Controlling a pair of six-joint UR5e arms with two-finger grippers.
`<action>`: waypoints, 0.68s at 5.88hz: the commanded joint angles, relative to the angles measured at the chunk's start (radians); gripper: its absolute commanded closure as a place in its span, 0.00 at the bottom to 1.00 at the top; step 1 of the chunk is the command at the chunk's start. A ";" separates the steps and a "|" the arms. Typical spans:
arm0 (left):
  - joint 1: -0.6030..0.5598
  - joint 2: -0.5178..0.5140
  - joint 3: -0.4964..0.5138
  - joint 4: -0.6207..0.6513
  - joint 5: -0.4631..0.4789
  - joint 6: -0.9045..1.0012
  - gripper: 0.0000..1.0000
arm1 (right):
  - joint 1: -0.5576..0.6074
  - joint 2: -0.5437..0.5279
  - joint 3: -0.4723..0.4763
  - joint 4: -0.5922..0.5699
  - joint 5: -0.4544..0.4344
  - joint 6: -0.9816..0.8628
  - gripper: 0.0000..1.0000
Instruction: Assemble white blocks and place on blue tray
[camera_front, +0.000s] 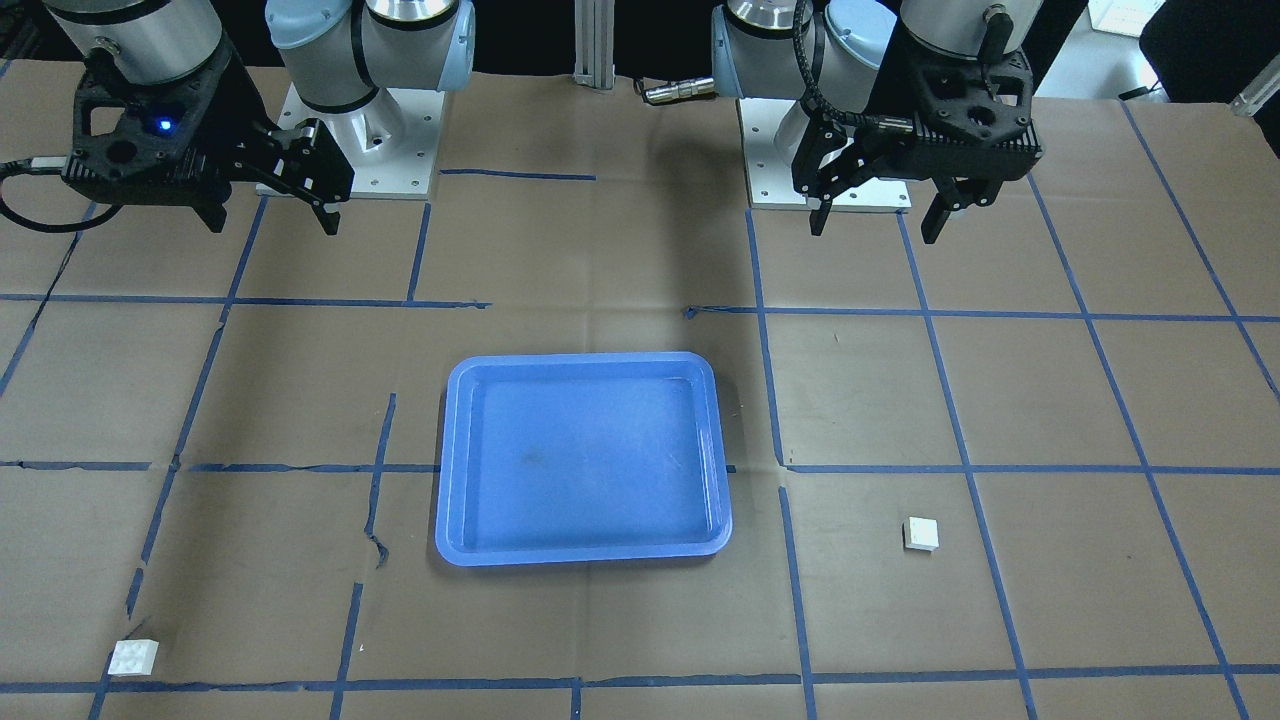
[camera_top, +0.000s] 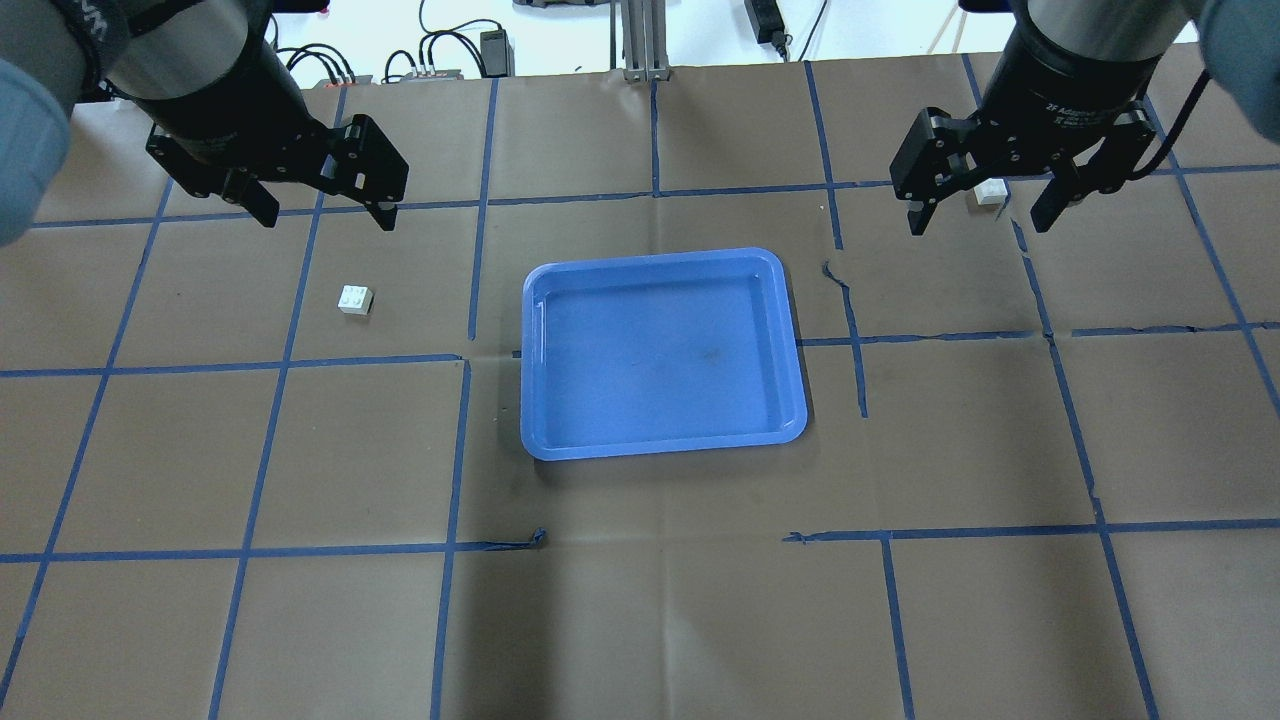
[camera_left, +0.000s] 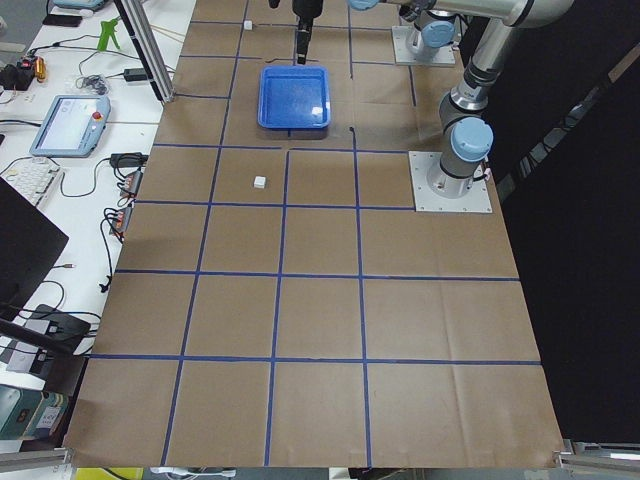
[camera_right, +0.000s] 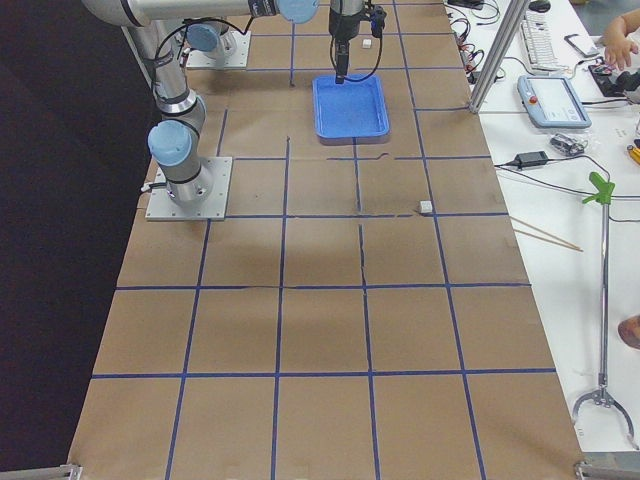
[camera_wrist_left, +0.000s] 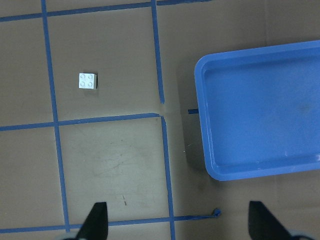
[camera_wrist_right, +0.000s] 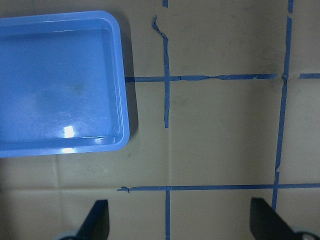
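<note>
The blue tray lies empty at the table's middle, also in the overhead view. One white block lies studs up on the paper left of the tray, just near of my left gripper, which hangs open and empty above the table. The left wrist view shows this block and the tray's rim. The other white block shows between the fingers of my open, empty right gripper, far below it on the table. The right wrist view shows the tray but no block.
Brown paper with a blue tape grid covers the table; the tape is torn in spots. The two arm bases stand at the robot's edge. Cables and devices lie beyond the far edge.
</note>
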 joint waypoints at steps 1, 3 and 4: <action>0.041 -0.004 -0.004 -0.006 -0.007 0.018 0.00 | 0.000 0.003 0.002 0.006 -0.009 0.002 0.00; 0.171 -0.087 -0.056 0.018 -0.008 0.033 0.00 | -0.005 0.010 -0.003 0.003 -0.013 -0.023 0.00; 0.211 -0.162 -0.087 0.105 -0.011 0.200 0.00 | -0.012 0.013 -0.003 -0.005 -0.015 -0.189 0.00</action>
